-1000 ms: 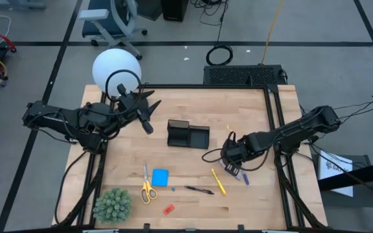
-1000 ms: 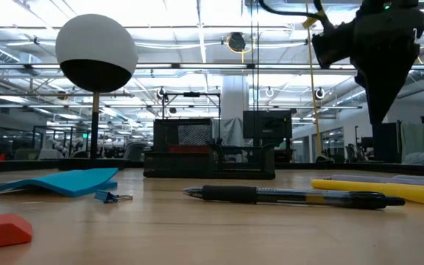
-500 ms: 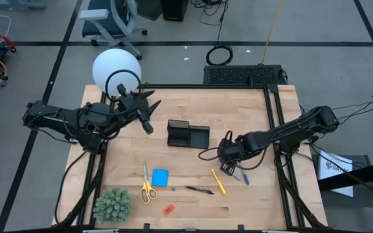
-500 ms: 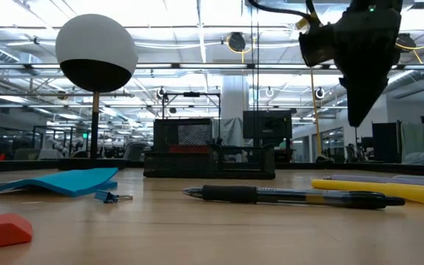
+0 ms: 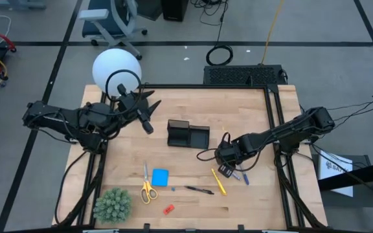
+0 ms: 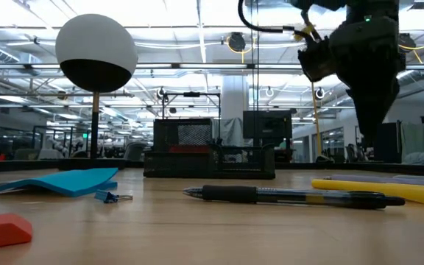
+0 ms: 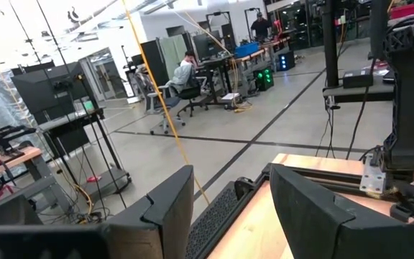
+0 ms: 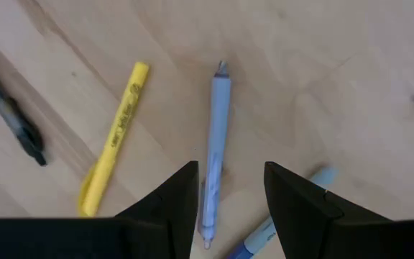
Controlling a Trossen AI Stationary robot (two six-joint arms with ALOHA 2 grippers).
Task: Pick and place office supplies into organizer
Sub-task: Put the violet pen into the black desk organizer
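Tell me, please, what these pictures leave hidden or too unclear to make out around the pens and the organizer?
- Bluish-purple pens: right wrist view, one partly covered by the right gripper fingers; high view, partly under that arm.
- Organizer: high view too small to show contents; low view only level, through mesh.
- Red piece: too small to identify; low view cuts it at the edge.

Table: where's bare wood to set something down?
Free: the strip between the organizer and the table's far edge, and the near right corner. Crowded: the near middle, from scissors and note pad to the pens under the right gripper.
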